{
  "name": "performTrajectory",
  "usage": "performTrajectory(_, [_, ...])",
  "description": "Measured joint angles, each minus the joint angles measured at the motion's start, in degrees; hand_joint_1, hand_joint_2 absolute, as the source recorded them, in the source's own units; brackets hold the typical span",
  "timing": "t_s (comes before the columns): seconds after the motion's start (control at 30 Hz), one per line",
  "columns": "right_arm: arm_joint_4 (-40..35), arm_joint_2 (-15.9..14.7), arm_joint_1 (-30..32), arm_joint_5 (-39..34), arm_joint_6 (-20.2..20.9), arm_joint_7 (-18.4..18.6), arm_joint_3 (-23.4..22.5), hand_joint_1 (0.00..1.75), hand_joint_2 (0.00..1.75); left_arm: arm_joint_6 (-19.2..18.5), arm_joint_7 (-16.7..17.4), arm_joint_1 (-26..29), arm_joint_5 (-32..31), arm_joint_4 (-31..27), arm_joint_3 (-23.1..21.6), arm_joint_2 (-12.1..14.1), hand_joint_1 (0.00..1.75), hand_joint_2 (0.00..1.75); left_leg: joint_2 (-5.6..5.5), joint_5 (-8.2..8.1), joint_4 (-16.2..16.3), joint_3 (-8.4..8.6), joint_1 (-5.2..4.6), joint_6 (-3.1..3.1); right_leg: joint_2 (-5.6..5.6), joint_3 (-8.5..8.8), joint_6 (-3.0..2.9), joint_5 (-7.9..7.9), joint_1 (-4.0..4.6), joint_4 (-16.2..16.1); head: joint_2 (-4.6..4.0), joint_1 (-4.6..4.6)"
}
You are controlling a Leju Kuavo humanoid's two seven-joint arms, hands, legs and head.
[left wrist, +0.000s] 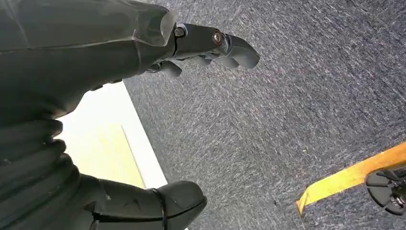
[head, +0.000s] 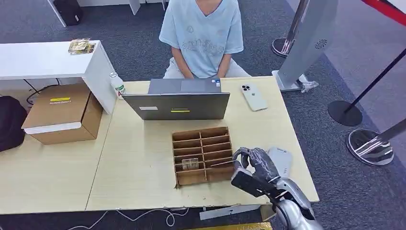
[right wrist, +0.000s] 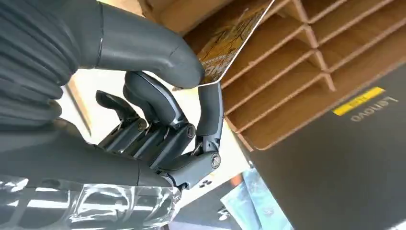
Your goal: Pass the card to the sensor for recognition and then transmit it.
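Note:
My right hand (head: 254,166) pinches a thin card (head: 221,163) between thumb and a finger, holding it just over the right side of the brown cardboard divider box (head: 201,135). In the right wrist view the card (right wrist: 231,39) shows a gold pattern, held above the box's slots (right wrist: 306,62). Another card (head: 188,163) lies in a lower left compartment. A grey flat sensor device (head: 281,160) lies on the table right behind my right hand. My left hand (left wrist: 67,62) hangs beside the table edge over carpet, its fingers (left wrist: 234,45) spread and holding nothing.
A grey laptop (head: 179,104) stands behind the box, and a person in a light blue shirt (head: 203,33) sits behind it. A white phone (head: 253,97) lies at the back right. A cardboard carton (head: 62,112) and a bottle (head: 117,85) stand left. Stanchion bases (head: 371,145) are on the floor to the right.

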Motion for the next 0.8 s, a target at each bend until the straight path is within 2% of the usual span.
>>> performTrajectory(0.27, [-3.7,-0.7,0.4,-11.1,2.9,-4.0,-2.1,1.75,1.75,0.1,0.0,0.0,0.0,0.0,0.5,0.0,0.00,1.75,0.00,0.00,0.0,0.00,0.00,0.00,0.00,-0.01,0.00,0.00,0.00,0.0,0.00,0.00])
performTrajectory(0.43, [-7.0,-1.2,1.2,-18.2,5.6,-7.8,-3.8,1.75,1.75,0.1,-0.1,0.0,-0.1,0.0,0.8,0.0,0.00,1.75,0.00,0.00,0.0,0.00,0.00,0.00,0.00,-0.01,0.00,0.00,0.00,0.0,0.00,0.02])
performTrajectory(0.53, [-9.4,-1.3,1.4,-20.3,6.0,-9.8,-4.6,1.75,1.75,0.2,-0.1,0.0,-0.1,0.0,0.8,0.0,0.00,1.75,0.00,0.00,0.0,0.01,0.00,0.00,0.01,-0.01,0.00,0.00,0.00,0.0,0.00,0.00])
performTrajectory(0.63, [-12.0,-1.3,1.3,-15.6,2.0,-9.9,-4.9,1.75,1.75,0.2,-0.3,0.0,-0.2,0.0,0.8,0.0,0.00,1.75,0.00,0.00,0.0,0.01,0.00,0.00,0.01,0.00,0.00,0.00,0.00,0.0,0.00,0.00])
performTrajectory(0.73, [-14.3,-1.3,0.8,-4.1,-5.3,-7.9,-4.9,1.75,1.75,0.2,-0.4,0.0,-0.2,0.0,0.8,0.0,0.00,1.75,0.00,0.00,0.0,0.01,0.00,0.00,0.01,0.00,0.00,0.01,0.00,0.0,0.00,0.00])
performTrajectory(0.8, [-15.5,-1.3,0.1,2.1,-8.6,-6.1,-4.7,1.75,1.75,0.2,-0.5,0.0,-0.3,0.0,0.8,0.0,0.00,1.75,0.00,0.00,0.0,0.00,0.00,0.00,0.01,0.00,0.00,0.01,0.00,0.0,0.00,0.00])
